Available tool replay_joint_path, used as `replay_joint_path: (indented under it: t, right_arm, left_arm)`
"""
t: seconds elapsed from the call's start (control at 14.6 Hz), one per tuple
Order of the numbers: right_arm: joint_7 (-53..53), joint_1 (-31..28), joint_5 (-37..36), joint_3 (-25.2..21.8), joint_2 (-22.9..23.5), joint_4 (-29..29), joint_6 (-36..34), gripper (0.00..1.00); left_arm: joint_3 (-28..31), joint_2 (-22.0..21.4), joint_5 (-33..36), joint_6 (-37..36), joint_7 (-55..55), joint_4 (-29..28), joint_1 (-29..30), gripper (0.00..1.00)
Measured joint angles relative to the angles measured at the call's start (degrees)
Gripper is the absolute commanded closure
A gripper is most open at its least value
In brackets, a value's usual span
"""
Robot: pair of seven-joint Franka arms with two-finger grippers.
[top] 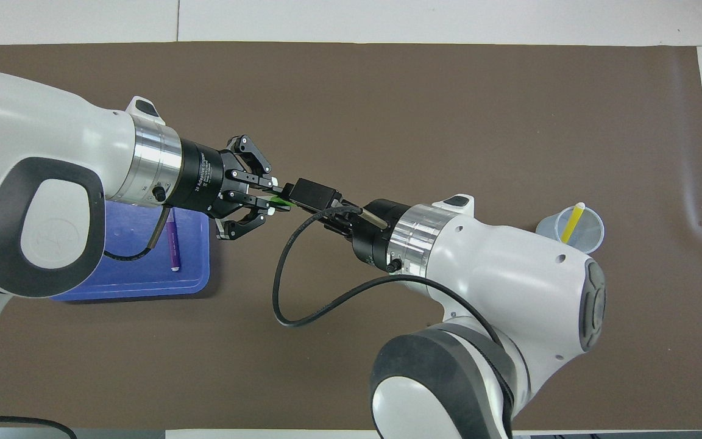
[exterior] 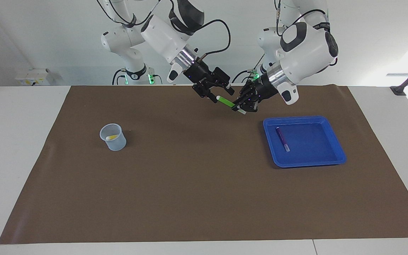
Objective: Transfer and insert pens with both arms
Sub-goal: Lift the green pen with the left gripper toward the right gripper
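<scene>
My left gripper (exterior: 240, 107) (top: 270, 204) is shut on the green pen (exterior: 226, 102) (top: 279, 202), holding it in the air over the mat beside the tray. The pen's free end points at my right gripper (exterior: 221, 95) (top: 306, 199), which is open with that end between its fingers. The purple pen (exterior: 282, 139) (top: 173, 247) lies in the blue tray (exterior: 303, 118) (top: 125, 288). The yellow pen (exterior: 111, 137) (top: 571, 222) leans inside the clear cup (exterior: 113, 143) (top: 595, 235).
The tray sits toward the left arm's end of the brown mat (exterior: 197, 184) (top: 424, 110), the cup toward the right arm's end. White table surrounds the mat. A black cable loops from the right wrist (top: 284, 292).
</scene>
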Motion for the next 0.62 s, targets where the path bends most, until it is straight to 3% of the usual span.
replay_joint_path:
  t: [0.14,0.62]
  right_arm:
    - [-0.01,-1.33,-2.22,-0.1,0.61,1.75,-2.25,0.29]
    - [-0.07,-1.91,-2.73,-0.11,1.41,2.78,-2.81,0.38]
  left_arm:
    - [0.0,-0.01,-0.03,0.01,-0.04,-0.12,0.0,1.0]
    - [0.0,-0.29,-0.09,0.08,-0.11,-0.2,0.0,1.0]
